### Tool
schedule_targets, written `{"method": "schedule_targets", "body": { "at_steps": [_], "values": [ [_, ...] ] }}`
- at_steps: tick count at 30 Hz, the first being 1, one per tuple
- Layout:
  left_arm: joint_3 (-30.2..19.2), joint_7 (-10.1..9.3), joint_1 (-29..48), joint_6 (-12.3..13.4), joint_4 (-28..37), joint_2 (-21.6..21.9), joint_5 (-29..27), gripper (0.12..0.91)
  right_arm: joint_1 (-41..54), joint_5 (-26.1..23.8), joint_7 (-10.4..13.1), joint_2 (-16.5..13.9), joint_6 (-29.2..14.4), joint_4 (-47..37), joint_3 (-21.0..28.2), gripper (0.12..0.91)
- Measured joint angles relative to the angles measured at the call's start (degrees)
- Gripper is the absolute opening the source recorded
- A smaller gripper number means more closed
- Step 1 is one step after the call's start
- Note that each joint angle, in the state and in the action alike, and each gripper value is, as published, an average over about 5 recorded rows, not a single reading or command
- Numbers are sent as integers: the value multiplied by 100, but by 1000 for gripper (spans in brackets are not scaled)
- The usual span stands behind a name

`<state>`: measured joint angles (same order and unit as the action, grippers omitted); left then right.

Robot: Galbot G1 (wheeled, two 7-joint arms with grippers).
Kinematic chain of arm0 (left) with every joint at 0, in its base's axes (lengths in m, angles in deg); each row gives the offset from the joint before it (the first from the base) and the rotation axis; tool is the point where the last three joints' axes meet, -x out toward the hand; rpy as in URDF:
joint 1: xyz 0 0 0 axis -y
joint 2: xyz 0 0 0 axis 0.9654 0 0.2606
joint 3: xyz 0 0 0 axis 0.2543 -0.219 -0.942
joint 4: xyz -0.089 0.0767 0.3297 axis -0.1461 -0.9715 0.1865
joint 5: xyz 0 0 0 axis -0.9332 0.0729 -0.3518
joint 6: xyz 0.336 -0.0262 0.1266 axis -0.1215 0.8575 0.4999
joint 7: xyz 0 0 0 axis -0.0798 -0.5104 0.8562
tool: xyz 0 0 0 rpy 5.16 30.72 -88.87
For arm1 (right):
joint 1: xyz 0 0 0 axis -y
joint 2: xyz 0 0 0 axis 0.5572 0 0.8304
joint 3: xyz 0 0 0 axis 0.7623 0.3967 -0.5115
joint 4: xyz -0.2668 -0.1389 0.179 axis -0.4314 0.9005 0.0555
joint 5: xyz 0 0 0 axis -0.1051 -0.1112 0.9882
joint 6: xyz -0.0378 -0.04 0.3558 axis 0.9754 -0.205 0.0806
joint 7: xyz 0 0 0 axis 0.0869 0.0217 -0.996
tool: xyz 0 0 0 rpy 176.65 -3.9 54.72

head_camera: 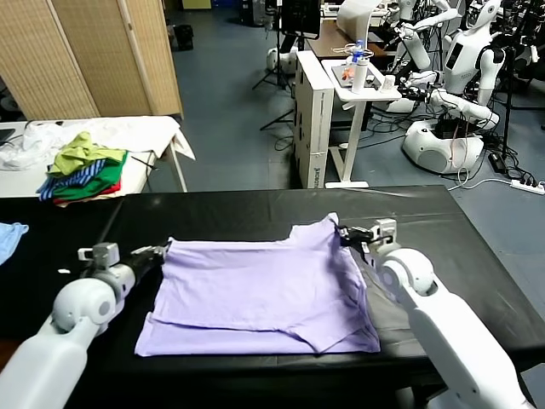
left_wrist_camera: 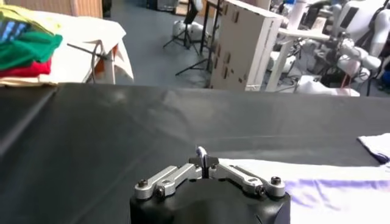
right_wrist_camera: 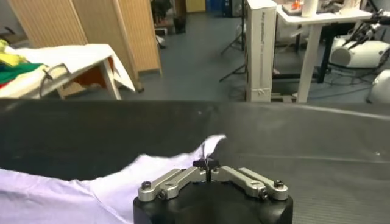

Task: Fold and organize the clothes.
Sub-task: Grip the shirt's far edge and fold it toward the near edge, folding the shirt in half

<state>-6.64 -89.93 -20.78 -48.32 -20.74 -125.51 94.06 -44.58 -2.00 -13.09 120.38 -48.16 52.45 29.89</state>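
Plenty of bare black table behind the lavender T-shirt and off to both sides, easy passing there. Light blue cloth hugging the far left edge. Garment pile on a separate white table, well apart.

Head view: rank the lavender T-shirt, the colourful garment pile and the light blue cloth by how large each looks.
1. lavender T-shirt, spread across the black table, by far the largest.
2. colourful garment pile on the white table; it lies farther off, so it may look smaller than it is.
3. light blue cloth, smallest, though the picture's edge cuts it off.
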Motion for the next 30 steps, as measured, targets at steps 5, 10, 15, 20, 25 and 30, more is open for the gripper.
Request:
{"method": "schedule_targets", "body": {
  "at_steps": [5, 10, 15, 20, 25, 30],
  "values": [
    [269, 15, -427, -4, -434, 92, -14, 161, -447, 198, 144, -279, 300, 622, -287, 139],
    [463, 30, -858, -29, -776, 118, -104, 156, -1083, 197, 198, -581, 539, 1183, -584, 139],
    [616, 30, -1257, -107, -1043, 106, -191, 151, -1634, 187, 290, -811, 561, 1582, -766, 139],
    [725, 31, -1553, -222, -1202, 76, -415, 147, -2037, 140, 315, -975, 560, 1848, -838, 139],
    [860, 35, -1823, -280, -1289, -10, -581, 147, -2350, 41, 296, -1074, 560, 2019, -844, 139],
    [1020, 98, -2101, -330, -1360, -86, -732, 147, -2537, -20, 277, -1087, 560, 2075, -814, 139]
  ]
}}
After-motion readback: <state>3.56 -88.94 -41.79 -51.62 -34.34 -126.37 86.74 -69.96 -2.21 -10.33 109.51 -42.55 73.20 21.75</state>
